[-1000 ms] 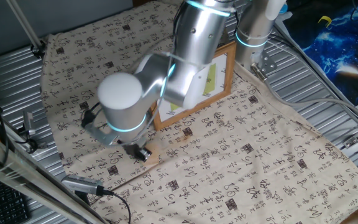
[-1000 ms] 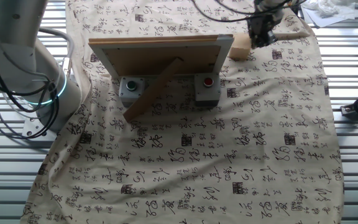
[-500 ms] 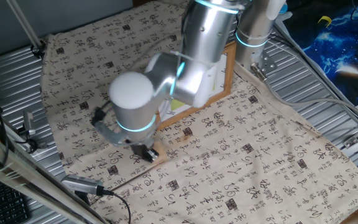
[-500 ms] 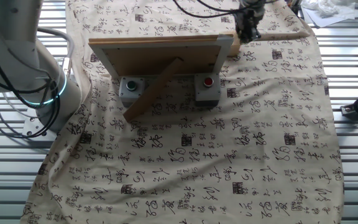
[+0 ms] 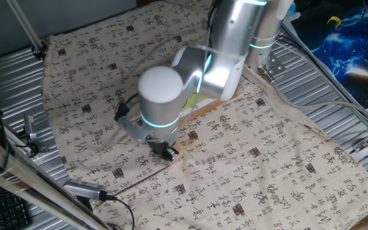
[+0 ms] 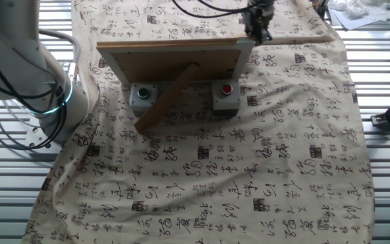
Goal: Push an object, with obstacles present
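Hand: the dark two-finger hand [image 5: 166, 152] sits low on the cloth-covered counter [image 5: 267, 172]; whether its fingers are apart or together I cannot tell from here.
Cube: the small light-tan wooden cube [image 5: 176, 151] shows only as a sliver right against the hand, just in front of the frame's near corner; in the other fixed view the frame hides it.
Handling: I'd judge it light, stiff and apt to spin or slide off a fingertip, so press flat on a side face, low and centred.
Obstacle: the brown-bordered picture frame with white mat and yellow-green centre [image 5: 230, 82] stands propped just behind.
Change: over the last second, hand and cube have travelled along the cloth towards the frame's corner.
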You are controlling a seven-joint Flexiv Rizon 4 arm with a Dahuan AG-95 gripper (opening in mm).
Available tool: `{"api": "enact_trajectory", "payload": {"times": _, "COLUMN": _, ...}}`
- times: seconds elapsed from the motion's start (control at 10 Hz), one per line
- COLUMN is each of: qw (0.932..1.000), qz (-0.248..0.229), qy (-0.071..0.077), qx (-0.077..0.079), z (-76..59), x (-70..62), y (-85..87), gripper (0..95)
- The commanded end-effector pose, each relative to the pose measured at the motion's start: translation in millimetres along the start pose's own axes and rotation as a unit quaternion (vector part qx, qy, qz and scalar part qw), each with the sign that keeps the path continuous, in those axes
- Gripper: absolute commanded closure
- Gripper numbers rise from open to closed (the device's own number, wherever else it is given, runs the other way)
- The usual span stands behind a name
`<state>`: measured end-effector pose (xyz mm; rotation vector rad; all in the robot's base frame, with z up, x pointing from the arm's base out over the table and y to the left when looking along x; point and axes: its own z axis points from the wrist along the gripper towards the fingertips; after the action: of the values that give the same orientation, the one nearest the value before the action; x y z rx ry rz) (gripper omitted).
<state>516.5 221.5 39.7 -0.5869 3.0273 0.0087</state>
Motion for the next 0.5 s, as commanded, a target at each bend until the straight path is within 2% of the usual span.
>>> {"api": "enact_trajectory", "payload": {"times": 0.1, "qw": 1.0, "qz": -0.001, "qy": -0.006, "qx": 0.006, "z": 1.3, "x": 17.8, "y": 2.3, "gripper": 95.0}}
{"api": "enact_trajectory", "payload": {"times": 0.2, "qw": 1.0, "qz": 0.0, "qy": -0.007, "qx": 0.006, "z": 0.7, "x": 22.3, "y": 2.6, "gripper": 95.0}}
{"api": "enact_trajectory", "payload": {"times": 0.3, "qw": 0.9999, "qz": 0.001, "qy": -0.009, "qx": 0.007, "z": -0.7, "x": 33.8, "y": 5.3, "gripper": 95.0}}
{"api": "enact_trajectory", "payload": {"times": 0.5, "qw": 0.9999, "qz": 0.002, "qy": -0.01, "qx": 0.008, "z": -2.2, "x": 36.3, "y": 7.3, "gripper": 95.0}}
